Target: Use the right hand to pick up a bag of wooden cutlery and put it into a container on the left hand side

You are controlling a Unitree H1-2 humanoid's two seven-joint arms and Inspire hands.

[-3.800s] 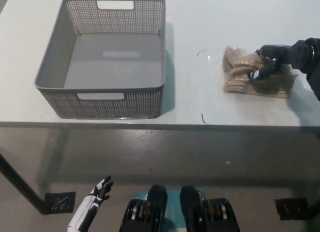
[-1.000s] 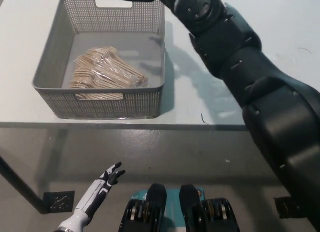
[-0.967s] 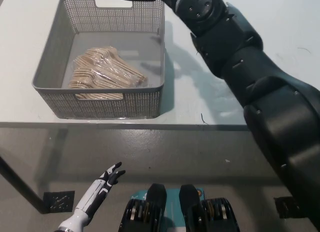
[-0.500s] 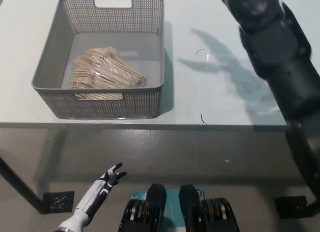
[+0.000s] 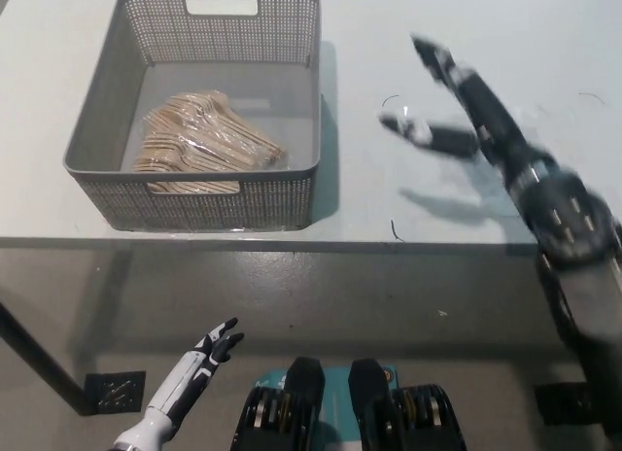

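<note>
My right hand point(image 5: 474, 121) is hovering empty, fingers spread, above the bench point(image 5: 389, 193). The bag of wooden cutlery point(image 5: 204, 135) is lying in the grey basket point(image 5: 219, 204) to its left. My left hand point(image 5: 206, 354) is hanging below, released.

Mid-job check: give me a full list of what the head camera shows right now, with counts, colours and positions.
table: one, white, fills the upper half of the view
basket: one, grey perforated, on the table's left part
bag of wooden cutlery: one, clear with tan wood pieces, lying inside the basket
thin marks: three, dark, on the tabletop to the right of the basket
floor: grey, below the table's front edge
left hand: one, white, low at the picture's lower left, below the table edge, empty with fingers apart
right hand: one, black, over the table to the right of the basket, open and empty, blurred
</note>
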